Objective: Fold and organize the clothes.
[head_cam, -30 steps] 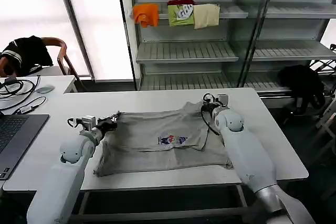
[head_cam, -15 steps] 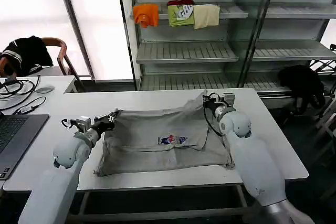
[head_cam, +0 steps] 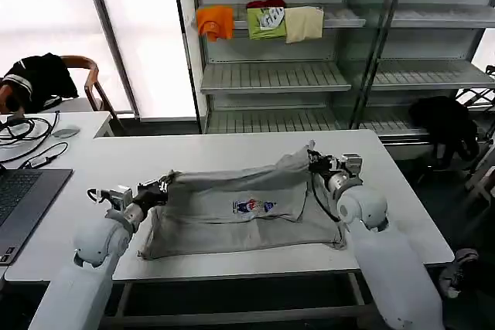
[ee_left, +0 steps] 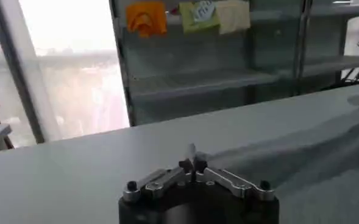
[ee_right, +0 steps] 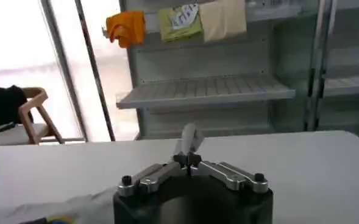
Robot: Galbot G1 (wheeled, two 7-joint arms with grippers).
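Holding: both end effectors gripped the far edge of the light grey T-shirt (head_cam: 240,206), one at each end, lifting that edge well off the table (head_cam: 402,214).
Left end effector (head_cam: 161,188): closed on a pinch of the shirt's edge at the robot's left; in the left wrist view (ee_left: 192,164) a small tuft of cloth stood up between the closed fingertips.
Right end effector (head_cam: 315,161): clamped on the shirt's edge at the robot's right, where the fabric rose to a peak; the right wrist view (ee_right: 189,155) showed a strip of grey cloth sticking up from the closed fingertips.
Shirt position: spread across the middle of the table, chest print (head_cam: 252,206) facing up, near hem lying flat towards the robot, far edge raised and stretched between the two grips.
Done so far: the shirt looked laid out and taken by both end effectors; one crease ran across it above the near hem, though whether that was a finished fold could not be told.
Left to do: judging from the layout, the lifted edge had not yet been carried over and laid down, and further folds and tidying remained.
Overall progress: early, by this judgement.
Background: folded orange, green and cream garments (head_cam: 259,21) sat on a shelf behind the table, well apart from the work.
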